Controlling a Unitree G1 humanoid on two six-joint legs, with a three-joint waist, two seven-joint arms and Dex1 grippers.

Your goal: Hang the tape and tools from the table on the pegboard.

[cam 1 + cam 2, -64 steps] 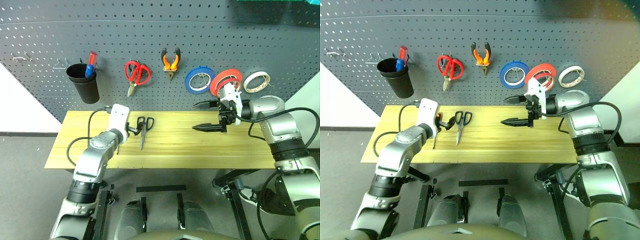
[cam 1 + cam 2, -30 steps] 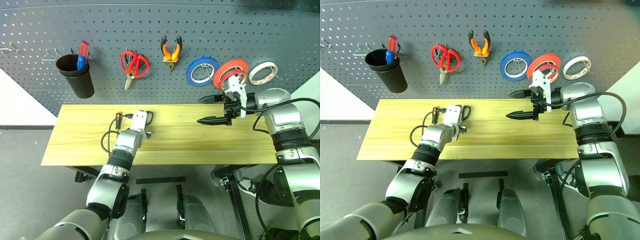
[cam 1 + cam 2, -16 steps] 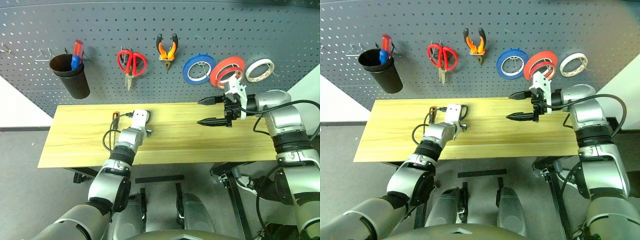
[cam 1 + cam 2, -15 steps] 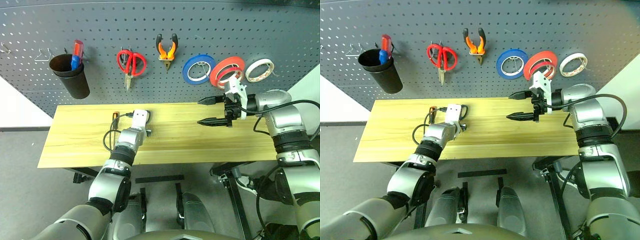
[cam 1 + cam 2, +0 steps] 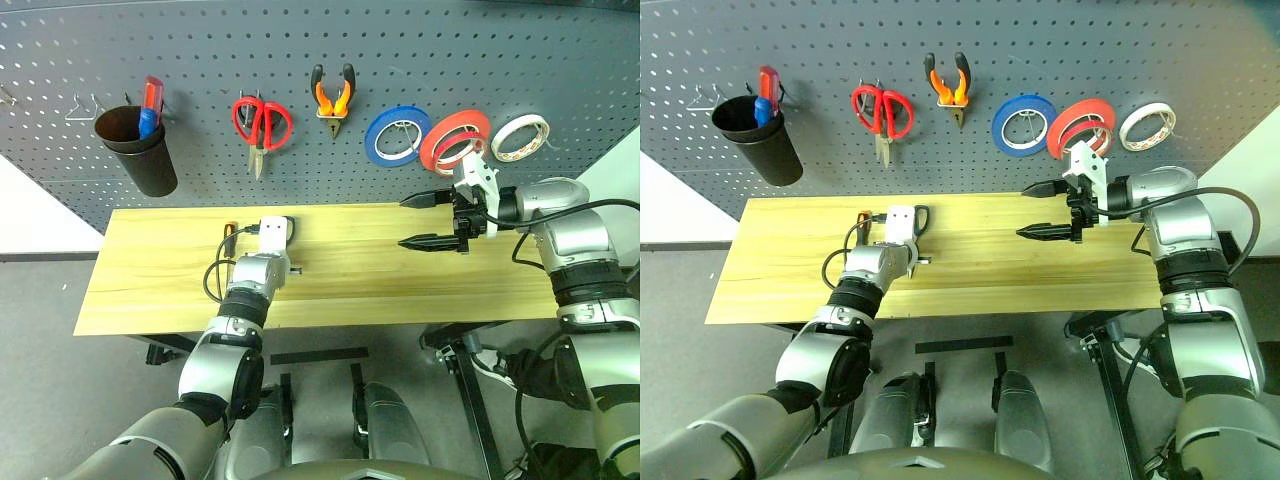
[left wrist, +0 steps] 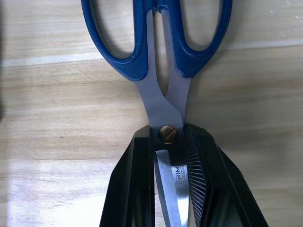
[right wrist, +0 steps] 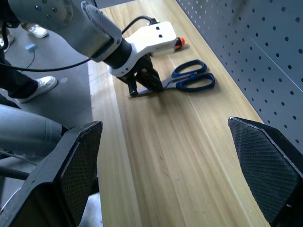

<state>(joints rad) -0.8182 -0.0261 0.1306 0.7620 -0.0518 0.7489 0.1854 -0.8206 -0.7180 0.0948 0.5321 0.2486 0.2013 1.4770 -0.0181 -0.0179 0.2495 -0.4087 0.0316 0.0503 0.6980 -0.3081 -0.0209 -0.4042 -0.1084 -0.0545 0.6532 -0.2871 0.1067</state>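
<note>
The scissors (image 6: 134,71) with dark blue handles lie flat on the table (image 5: 400,290). My left gripper (image 6: 168,142) is shut on their blades right at the pivot screw, handles pointing away from it. The orange-and-black screwdriver (image 5: 229,232) lies on the wood just left of that wrist. Over the table's right half my right gripper (image 5: 404,222) hovers open, pointing left, with nothing between its fingers. On the pegboard (image 5: 450,50) hang the orange-handled pliers (image 5: 333,98) and, at the far right, the whitish tape (image 5: 520,137).
Also on the pegboard: red-handled scissors (image 5: 262,125), a blue roll (image 5: 397,136), a red roll (image 5: 455,140), and at the left a black cup (image 5: 137,150) with a red-and-blue tool (image 5: 150,105). Bare metal hooks (image 5: 85,105) sit left of the cup.
My left gripper, open over the scissors a second ago, has closed on their blades. The right arm has kept still. The whole picture has shifted a little.
</note>
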